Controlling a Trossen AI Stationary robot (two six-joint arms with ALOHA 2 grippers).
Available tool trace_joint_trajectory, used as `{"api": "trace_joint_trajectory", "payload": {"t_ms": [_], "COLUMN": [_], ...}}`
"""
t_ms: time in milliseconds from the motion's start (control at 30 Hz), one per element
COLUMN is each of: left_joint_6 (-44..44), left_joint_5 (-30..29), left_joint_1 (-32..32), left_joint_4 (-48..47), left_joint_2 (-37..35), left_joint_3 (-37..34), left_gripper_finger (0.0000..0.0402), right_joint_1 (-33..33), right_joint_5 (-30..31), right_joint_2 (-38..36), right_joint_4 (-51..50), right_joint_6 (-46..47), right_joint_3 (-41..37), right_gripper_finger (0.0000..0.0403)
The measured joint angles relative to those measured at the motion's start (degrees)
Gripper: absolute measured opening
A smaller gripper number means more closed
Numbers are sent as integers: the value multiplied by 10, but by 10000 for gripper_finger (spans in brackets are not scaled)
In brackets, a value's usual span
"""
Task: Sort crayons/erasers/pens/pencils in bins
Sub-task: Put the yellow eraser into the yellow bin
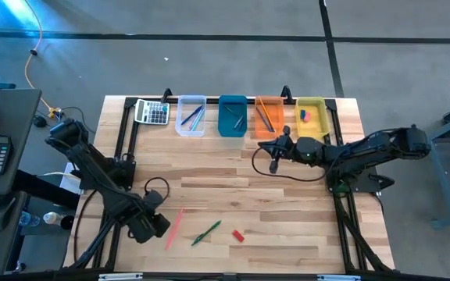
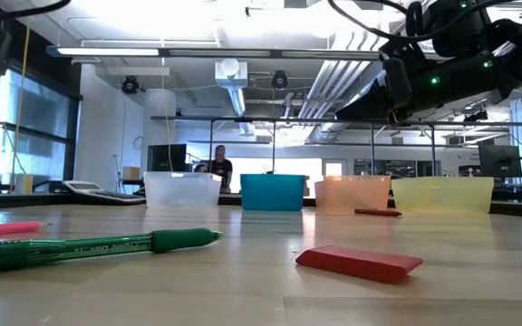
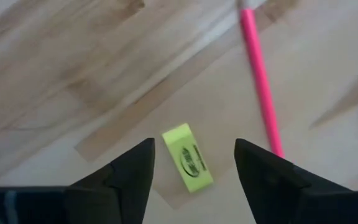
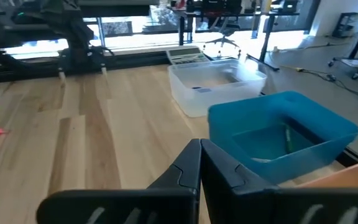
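My left gripper [image 3: 192, 163] is open near the table's front left, and shows in the high view [image 1: 151, 226]. Its fingers stand on either side of a yellow eraser [image 3: 188, 158] lying flat on the table, without touching it. A pink stick [image 1: 174, 228], a green pen [image 1: 206, 232] and a red eraser [image 1: 238, 235] lie to its right. The clear [image 1: 191, 115], blue [image 1: 233, 115], orange [image 1: 269, 117] and yellow [image 1: 312, 117] bins stand in a row at the far edge. My right gripper [image 1: 276, 152] is shut and empty in front of the orange bin.
A grey calculator [image 1: 152, 112] lies left of the clear bin. A small dark red stick [image 2: 377, 212] lies on the table in front of the orange bin. The bins hold sticks and erasers. A person [image 2: 218, 166] stands in the room far behind the table.
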Motion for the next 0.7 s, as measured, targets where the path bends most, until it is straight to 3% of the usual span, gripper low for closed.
{"api": "trace_joint_trajectory", "payload": {"t_ms": [433, 700], "left_joint_6": [-19, -12], "left_joint_5": [40, 38], "left_joint_1": [-31, -52], "left_joint_4": [54, 46], "left_joint_2": [97, 108], "left_joint_3": [0, 1], "left_gripper_finger": [210, 165], "right_joint_1": [52, 69], "right_joint_5": [51, 72], "right_joint_2": [0, 0], "right_joint_4": [7, 17], "right_joint_6": [0, 0], "right_joint_3": [0, 0], "right_gripper_finger": [0, 0]}}
